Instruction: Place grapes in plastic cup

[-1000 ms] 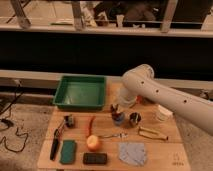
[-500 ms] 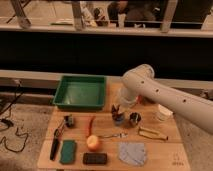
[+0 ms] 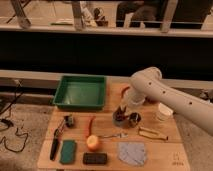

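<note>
Blue-grey plastic cup [image 3: 119, 120] on wooden surface [image 3: 165, 150]; gripper [image 3: 122, 108] just above the cup, grip state can't tell; dark container [image 3: 134, 119] just right of cup.

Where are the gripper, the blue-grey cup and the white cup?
gripper [image 3: 122, 108]: camera view, its lower end, just above the blue-grey cup.
blue-grey cup [image 3: 119, 120]: camera view, its front wall.
white cup [image 3: 163, 113]: camera view, its side wall.
</note>
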